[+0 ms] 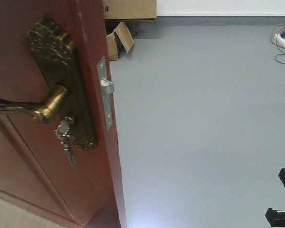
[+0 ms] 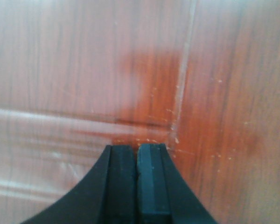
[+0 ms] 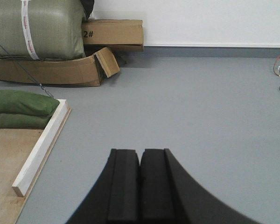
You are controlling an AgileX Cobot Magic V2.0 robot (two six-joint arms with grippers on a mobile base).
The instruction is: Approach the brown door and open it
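Left gripper (image 2: 138,150), jaws together on nothing, sits close to the brown door (image 2: 84,70) panel. Door fills the front view's left: glossy, stiff, probably heavy, face too slick to grip. I would take the brass lever handle (image 1: 23,108), avoiding the dangling keys (image 1: 65,142). Right gripper (image 3: 140,156) jaws together too, empty. Beyond the latch plate (image 1: 104,95) edge, open grey floor (image 1: 204,123); cardboard boxes (image 1: 119,40) well back.
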